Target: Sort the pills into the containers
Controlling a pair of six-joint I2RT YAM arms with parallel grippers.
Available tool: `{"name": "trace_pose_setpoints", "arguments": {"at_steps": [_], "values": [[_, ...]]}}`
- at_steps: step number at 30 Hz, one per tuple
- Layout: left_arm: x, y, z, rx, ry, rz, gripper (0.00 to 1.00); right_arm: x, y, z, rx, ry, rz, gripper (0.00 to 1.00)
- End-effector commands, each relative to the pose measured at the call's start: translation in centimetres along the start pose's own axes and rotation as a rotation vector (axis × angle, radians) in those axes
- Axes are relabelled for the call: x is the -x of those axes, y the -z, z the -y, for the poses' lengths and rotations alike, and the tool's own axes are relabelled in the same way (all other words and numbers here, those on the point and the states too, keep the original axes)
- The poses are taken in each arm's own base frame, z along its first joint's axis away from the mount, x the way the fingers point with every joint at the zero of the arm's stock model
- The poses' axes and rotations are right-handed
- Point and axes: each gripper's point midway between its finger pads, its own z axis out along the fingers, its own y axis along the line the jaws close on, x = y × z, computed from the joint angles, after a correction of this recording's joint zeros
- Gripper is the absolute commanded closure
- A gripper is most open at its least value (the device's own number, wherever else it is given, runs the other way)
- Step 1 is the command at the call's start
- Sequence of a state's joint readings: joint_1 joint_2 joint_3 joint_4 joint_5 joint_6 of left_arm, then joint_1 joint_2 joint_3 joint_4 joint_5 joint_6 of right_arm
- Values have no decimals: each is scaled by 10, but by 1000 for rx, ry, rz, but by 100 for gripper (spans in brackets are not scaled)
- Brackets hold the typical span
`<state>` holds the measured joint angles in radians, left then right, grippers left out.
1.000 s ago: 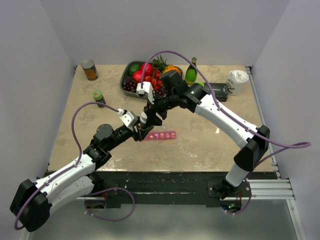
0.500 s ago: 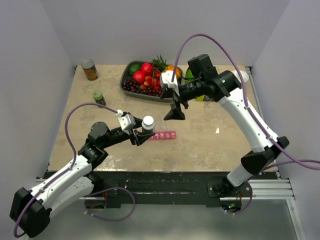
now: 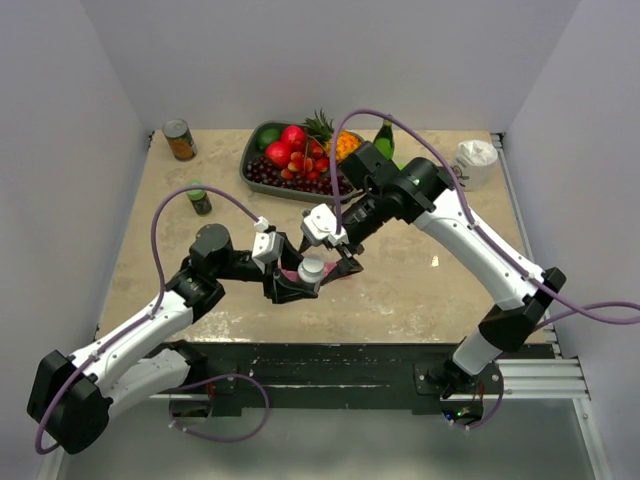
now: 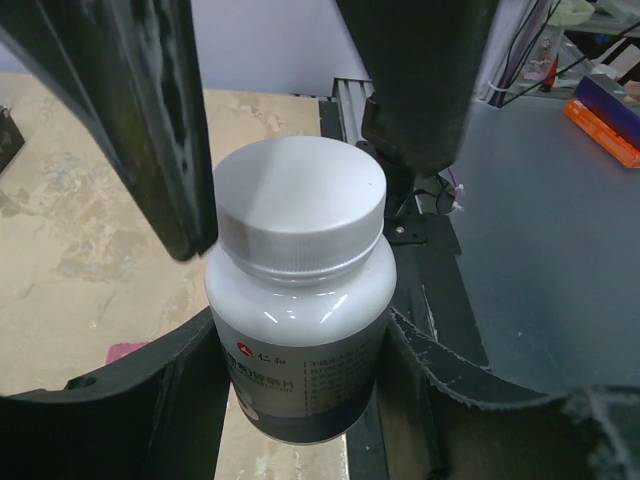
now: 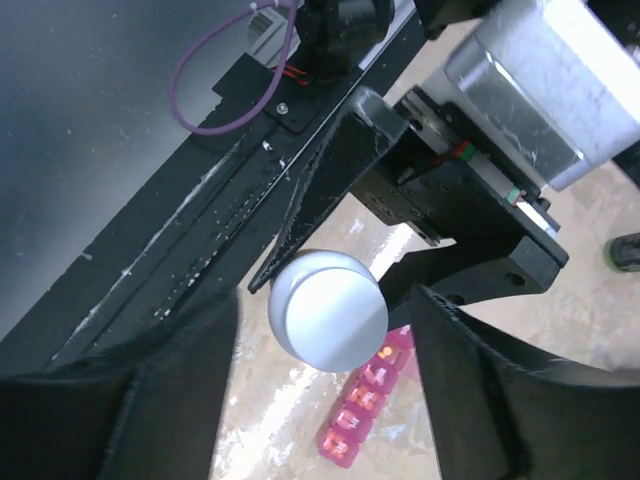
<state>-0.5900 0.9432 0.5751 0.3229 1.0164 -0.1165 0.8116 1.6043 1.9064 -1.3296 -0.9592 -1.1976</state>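
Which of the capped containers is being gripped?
The white-capped pill bottle, gripped by the left gripper; the green-capped jar stands alone on the table.

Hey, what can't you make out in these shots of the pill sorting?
- Bottle contents: opaque wall, cap on, every view.
- Organiser: top view, mostly under the bottle, left end effector and right end effector; right wrist, one end behind the cap, contents blurred.
- Label print: left wrist, too small to read.

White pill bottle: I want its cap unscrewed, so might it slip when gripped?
The bottle looks glossy and round, so it may spin in the left gripper. Its cap has a ribbed edge, likely grippier. Probably light plastic.
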Motion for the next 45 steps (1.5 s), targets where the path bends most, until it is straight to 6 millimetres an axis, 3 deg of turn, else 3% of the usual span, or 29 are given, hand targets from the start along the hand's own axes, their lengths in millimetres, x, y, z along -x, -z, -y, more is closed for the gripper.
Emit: {"name": "trace_pose_setpoints", "arguments": {"at_steps": [1, 4, 7, 9, 12, 13, 17, 21, 25, 29, 32, 33, 35, 36, 39, 43, 45], "values": [[25, -1, 9, -65, -58, 34, 100, -6, -4, -10, 44, -87, -22, 34], [26, -1, 9, -64, -60, 37, 100, -12, -9, -10, 52, -108, -37, 41], [28, 0, 9, -55, -70, 40, 100, -13, -10, -8, 47, -127, -42, 58], [30, 1, 1, -3, -81, 45, 100, -13, -11, -7, 41, -160, -38, 67], [38, 8, -21, 166, -115, 72, 100, -14, -14, -3, 7, -246, -33, 72], [39, 12, -34, 252, -115, 87, 100, -18, -18, -1, -9, -301, -32, 72], [72, 29, -46, 404, -209, 208, 100, -42, -30, 2, -32, -446, -75, 72], [86, 38, -55, 493, -251, 267, 100, -72, -42, 4, -55, -563, -137, 71], [88, 46, -67, 613, -262, 296, 100, -106, -52, 9, -98, -671, -223, 71], [73, 56, -89, 795, -215, 295, 100, -130, -57, 26, -231, -783, -270, 68], [60, 49, -92, 798, -193, 264, 100, -134, -58, 31, -256, -801, -280, 54], [55, 46, -92, 781, -192, 252, 100, -129, -58, 31, -242, -794, -265, 45], [45, 33, -79, 676, -212, 214, 100, -114, -55, 31, -204, -750, -226, 36], [39, 30, -74, 640, -225, 188, 100, -108, -51, 32, -199, -732, -213, 25], [23, 22, -59, 535, -251, 95, 100, -86, -33, 29, -164, -663, -160, 3], [7, 22, -43, 456, -231, 9, 100, -71, -9, 16, -123, -537, -152, 1], [9, 22, -38, 436, -241, 4, 100, -66, 1, 11, -130, -487, -162, 1]]}}
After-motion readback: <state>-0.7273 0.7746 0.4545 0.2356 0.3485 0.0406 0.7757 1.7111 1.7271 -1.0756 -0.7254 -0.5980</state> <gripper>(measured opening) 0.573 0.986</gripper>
